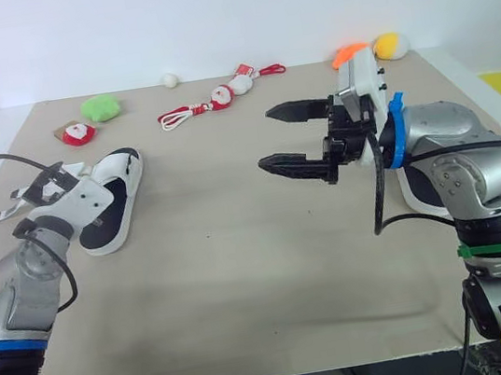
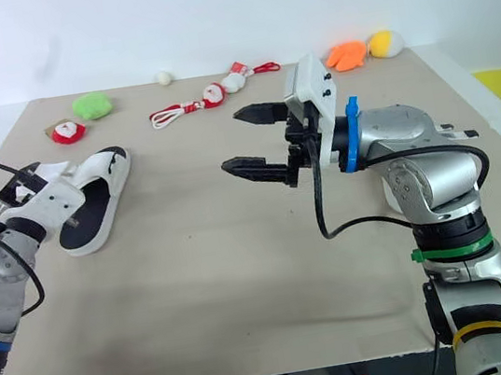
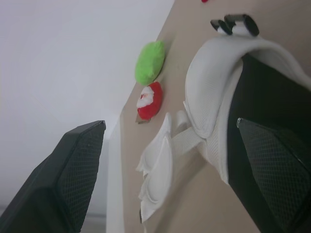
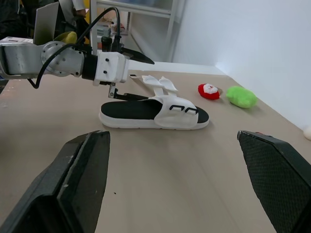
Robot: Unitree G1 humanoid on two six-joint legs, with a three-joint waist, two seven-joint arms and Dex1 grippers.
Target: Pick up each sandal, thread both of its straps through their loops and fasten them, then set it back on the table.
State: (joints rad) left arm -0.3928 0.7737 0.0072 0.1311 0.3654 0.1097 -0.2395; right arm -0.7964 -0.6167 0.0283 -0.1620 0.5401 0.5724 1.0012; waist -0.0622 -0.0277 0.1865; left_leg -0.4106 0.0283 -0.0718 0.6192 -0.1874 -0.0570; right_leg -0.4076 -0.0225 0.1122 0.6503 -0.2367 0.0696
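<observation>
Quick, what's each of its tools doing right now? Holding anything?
Left tool: open, one finger over the sandal, not gripping it.
Right tool: open, empty.

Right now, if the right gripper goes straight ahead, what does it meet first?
Probably the white sandal by the left gripper; the table between looks free, though depth is unclear.

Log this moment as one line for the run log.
left gripper: open, at sandal | right gripper: open, above mid-table | sandal: flat on table, straps loose | stage: not yet picked up
</observation>
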